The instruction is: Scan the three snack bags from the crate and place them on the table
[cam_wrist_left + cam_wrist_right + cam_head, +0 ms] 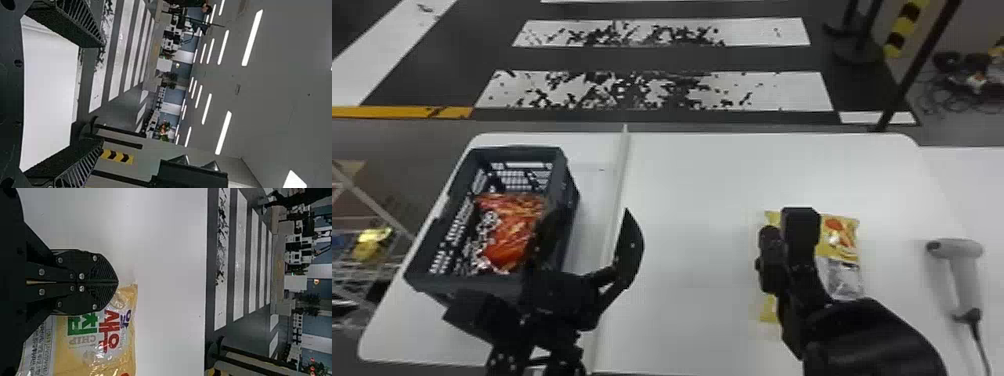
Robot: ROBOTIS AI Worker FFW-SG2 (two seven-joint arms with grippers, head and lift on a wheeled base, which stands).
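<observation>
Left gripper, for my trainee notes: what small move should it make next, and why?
Probably the left gripper should ease toward the red bag in the crate. It is open with nothing between its fingers, and in the head view it shows by the crate's right side; a yellow bag already lies on the table.

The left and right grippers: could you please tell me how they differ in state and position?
The left gripper has its fingers spread wide, with nothing between them, while the right gripper's fingers are closed together. The left gripper is beside the crate, whereas the right gripper is at the yellow snack packaging. Both are black, with two fingers.
</observation>
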